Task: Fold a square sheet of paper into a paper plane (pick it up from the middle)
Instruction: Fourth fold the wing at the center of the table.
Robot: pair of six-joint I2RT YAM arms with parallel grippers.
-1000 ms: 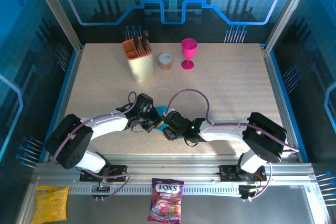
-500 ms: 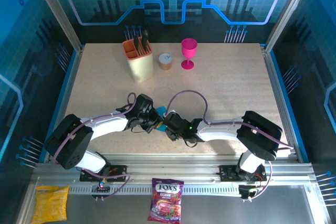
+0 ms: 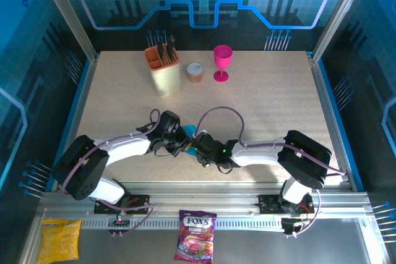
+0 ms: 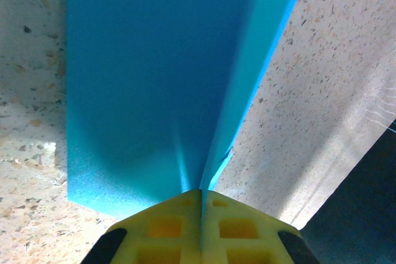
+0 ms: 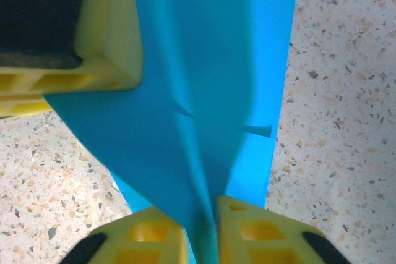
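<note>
The square sheet of paper (image 3: 189,130) is bright cyan-blue, folded along a crease and lifted off the table between both grippers. In the left wrist view the sheet (image 4: 154,60) fans out from my left gripper (image 4: 201,191), whose yellow fingers are shut on its crease. From the right wrist, the paper (image 5: 210,60) runs down into my right gripper (image 5: 201,205), still loose in the narrow gap between its fingers. A yellow finger of the left gripper (image 5: 105,29) grips the paper at upper left. Seen from above, the left gripper (image 3: 183,142) and right gripper (image 3: 195,146) nearly touch. A finished paper plane is out of view.
At the back of the table (image 3: 266,109) stand a beige utensil holder (image 3: 164,69), a small tin (image 3: 195,72) and a pink goblet (image 3: 222,62). A purple candy bag (image 3: 195,242) and a yellow snack bag (image 3: 60,239) lie on the near ledge below the arm bases.
My right gripper has moved a little left toward the left gripper and its jaws have narrowed around the paper. The left gripper has stayed shut and still.
</note>
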